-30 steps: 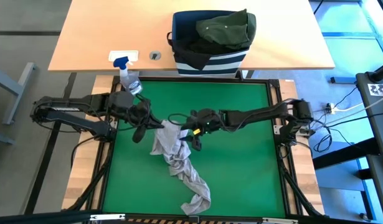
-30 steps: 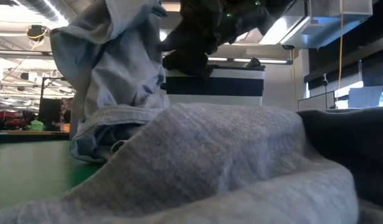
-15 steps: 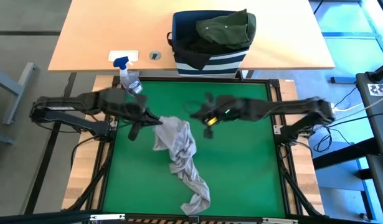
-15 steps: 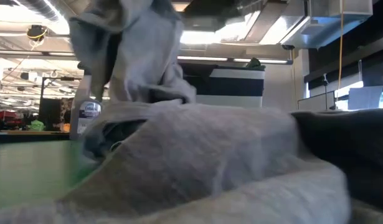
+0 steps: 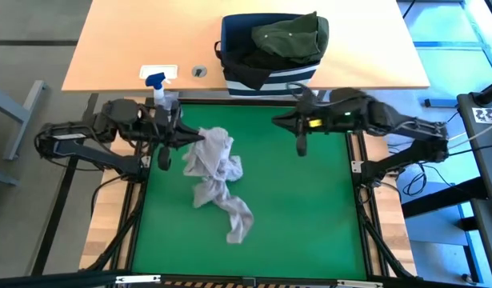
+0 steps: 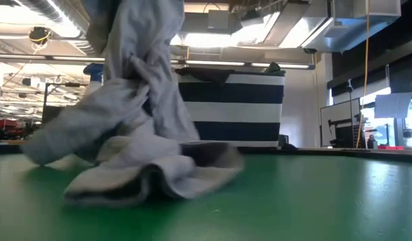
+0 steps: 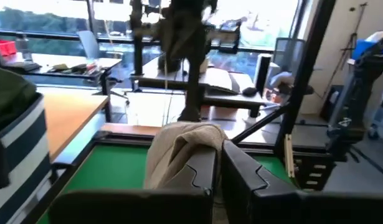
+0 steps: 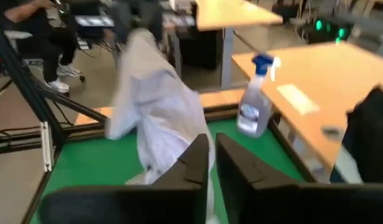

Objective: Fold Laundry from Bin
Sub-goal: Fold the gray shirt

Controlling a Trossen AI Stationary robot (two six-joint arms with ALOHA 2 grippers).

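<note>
A light grey garment (image 5: 216, 172) hangs from my left gripper (image 5: 190, 136), which is shut on its upper part above the green mat's far left. Its lower end (image 5: 238, 228) lies crumpled on the mat; the low view shows the garment (image 6: 135, 100) hanging in twisted folds. My right gripper (image 5: 279, 122) hovers above the mat's far right, shut with nothing between its fingers (image 8: 197, 158). The navy striped bin (image 5: 270, 76) stands on the wooden table beyond the mat, and a dark olive green garment (image 5: 292, 36) lies over a black one (image 5: 244, 56) in it. My left gripper holds a bunched upper part of the grey garment (image 7: 179, 143) between its two fingers, which come level from the table's left. The cloth drapes over the fingertips and hangs slack below them. One layer or several, I cannot tell. Its lower end rests on the mat.
A clear spray bottle with a blue nozzle (image 5: 166, 98) stands at the mat's far left corner, close behind my left gripper. A white card (image 5: 159, 72) and a round grommet (image 5: 199, 71) sit on the wooden table. The mat's right half (image 5: 310, 208) is bare green.
My right gripper has drawn away from the grey garment, rising and going toward the table's far right. My left gripper has risen a little with the garment. The cloth now hangs taller, and its lower end has slid along the mat toward the far left.
</note>
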